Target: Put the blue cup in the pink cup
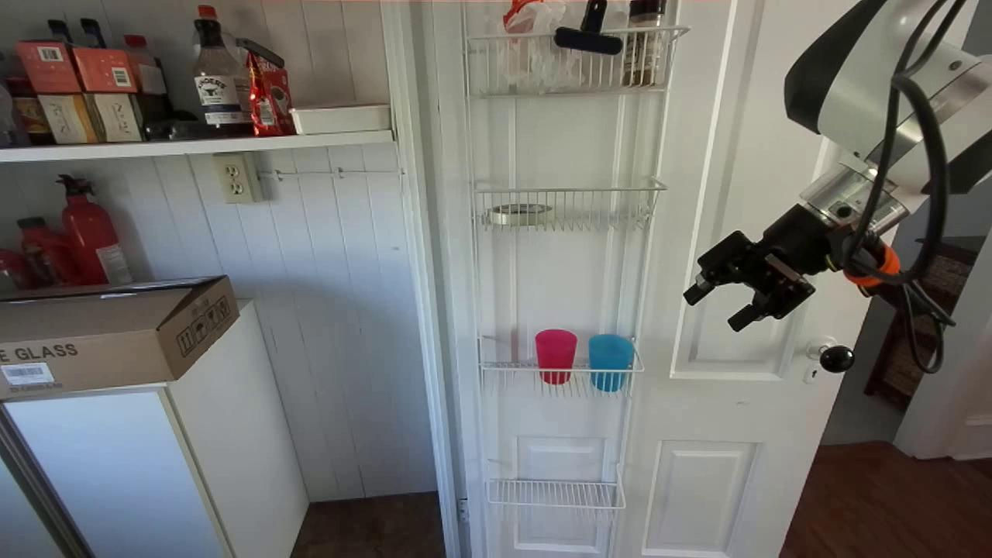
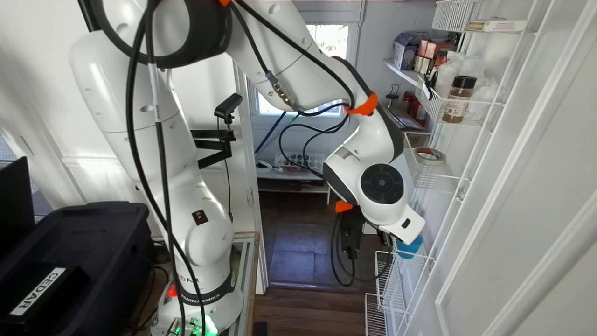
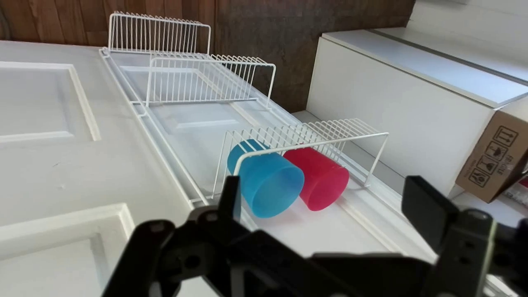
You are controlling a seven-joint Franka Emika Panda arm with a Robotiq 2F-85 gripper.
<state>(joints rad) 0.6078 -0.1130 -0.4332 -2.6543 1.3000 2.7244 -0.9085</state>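
Observation:
The blue cup [image 1: 611, 362] and the pink cup [image 1: 556, 356] stand upright side by side on a white wire shelf [image 1: 504, 367] hung on a door. In the wrist view the blue cup [image 3: 270, 181] and pink cup [image 3: 319, 177] show their open mouths beyond the fingers. In an exterior view part of the blue cup [image 2: 410, 246] shows behind the arm; the pink cup is hidden there. My gripper [image 1: 721, 304] is open and empty, up and to the right of the cups in the other exterior view, apart from them. The wrist view shows its fingers [image 3: 326, 198] wide apart.
The shelf's front wire rail borders the cups. Higher baskets hold a tape roll [image 1: 519, 215], a spice jar [image 2: 459, 99] and bags. A door knob [image 1: 837, 359] sits below the gripper. A cardboard box [image 1: 116, 333] lies on a white cabinet. Cables hang from the arm.

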